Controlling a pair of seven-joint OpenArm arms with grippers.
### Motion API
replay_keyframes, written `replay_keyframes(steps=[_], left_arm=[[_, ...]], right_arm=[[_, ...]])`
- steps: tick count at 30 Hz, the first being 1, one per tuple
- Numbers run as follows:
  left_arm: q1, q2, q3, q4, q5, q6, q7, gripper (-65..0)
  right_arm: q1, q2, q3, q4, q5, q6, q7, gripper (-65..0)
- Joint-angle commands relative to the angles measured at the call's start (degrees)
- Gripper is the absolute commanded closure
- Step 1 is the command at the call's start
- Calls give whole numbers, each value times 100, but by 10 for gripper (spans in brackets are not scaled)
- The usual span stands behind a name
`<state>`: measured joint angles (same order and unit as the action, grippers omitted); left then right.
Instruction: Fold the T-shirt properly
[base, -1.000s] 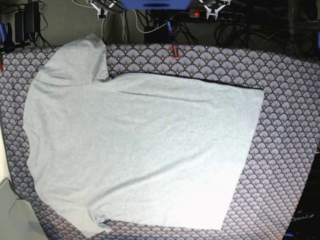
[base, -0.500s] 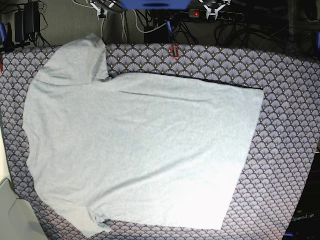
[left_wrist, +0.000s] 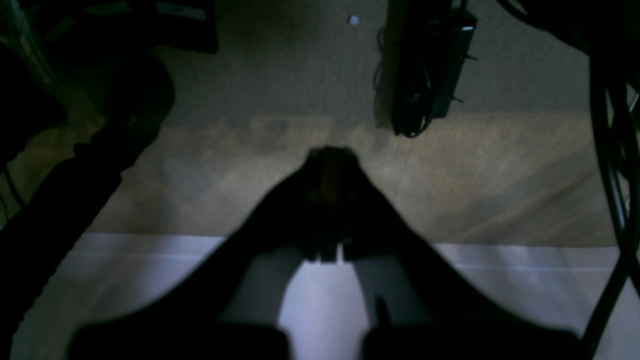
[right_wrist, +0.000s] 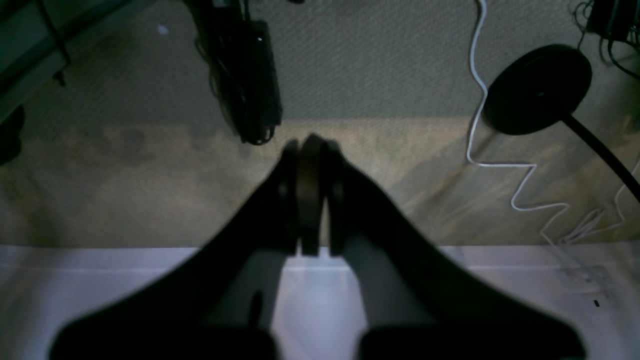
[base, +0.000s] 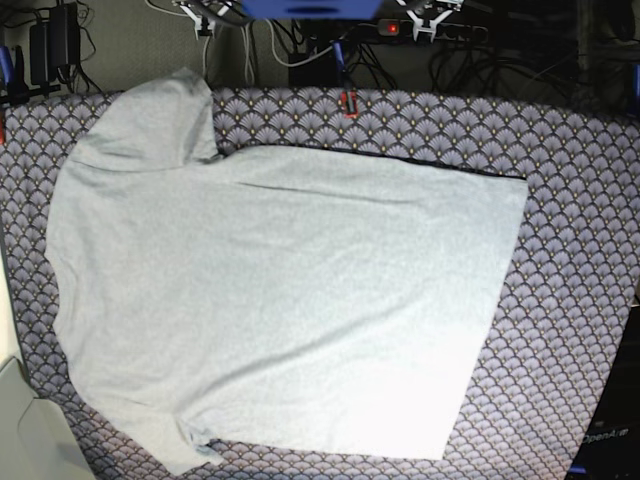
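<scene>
The T-shirt (base: 280, 300) lies spread flat on the dark scallop-patterned tablecloth (base: 570, 250), plain grey side up, no lettering showing. One sleeve (base: 150, 120) points to the back left, the other (base: 170, 445) lies at the front left, and the hem is on the right. My left gripper (left_wrist: 330, 155) is shut and empty, held over the floor behind the table; it shows at the top edge of the base view (base: 425, 18). My right gripper (right_wrist: 310, 142) is shut and empty too, at the top edge of the base view (base: 205, 14). The left one is a short way behind the back left sleeve; the right one is farther from the shirt.
A red clip (base: 349, 102) sits on the table's back edge. Cables and a power strip (base: 420, 30) lie on the floor behind. The right wrist view shows a round black stand base (right_wrist: 537, 90) and a white cable (right_wrist: 475, 125); the left wrist view shows a black adapter (left_wrist: 425, 65).
</scene>
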<state>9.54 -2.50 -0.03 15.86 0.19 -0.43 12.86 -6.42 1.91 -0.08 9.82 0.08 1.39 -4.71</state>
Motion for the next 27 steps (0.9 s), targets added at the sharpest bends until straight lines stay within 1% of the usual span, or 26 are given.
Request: replay_keyframes(steps=[1, 7, 10, 17, 20, 21, 24, 27], left_arm=[[35, -9, -10, 27, -14, 3, 2, -3], [35, -9, -19, 36, -14, 12, -7, -3], [255, -9, -27, 318, -23, 21, -25, -3], [1582, -229, -36, 2858, -23, 29, 37, -3], [2013, -308, -71, 3649, -23, 38, 46, -3], [2145, -317, -177, 3887, -23, 38, 46, -3], [2558, -334, -634, 4599, -23, 29, 46, -3], [2936, -352, -766, 5302, -23, 3, 46, -3]], right_arm=[[-49, 33, 3, 15, 23, -73, 9, 0], [-66, 94, 21, 42, 23, -73, 18, 0], [-330, 94, 21, 578, 23, -82, 9, 0], [-1402, 94, 21, 2371, 23, -82, -43, 0], [-1868, 121, 30, 3163, 23, -82, -34, 0], [-2053, 182, 65, 3505, 23, -82, -34, 0], [-2607, 191, 372, 4596, 32, -73, -34, 0], [-2967, 191, 663, 5396, 32, -73, -43, 0]])
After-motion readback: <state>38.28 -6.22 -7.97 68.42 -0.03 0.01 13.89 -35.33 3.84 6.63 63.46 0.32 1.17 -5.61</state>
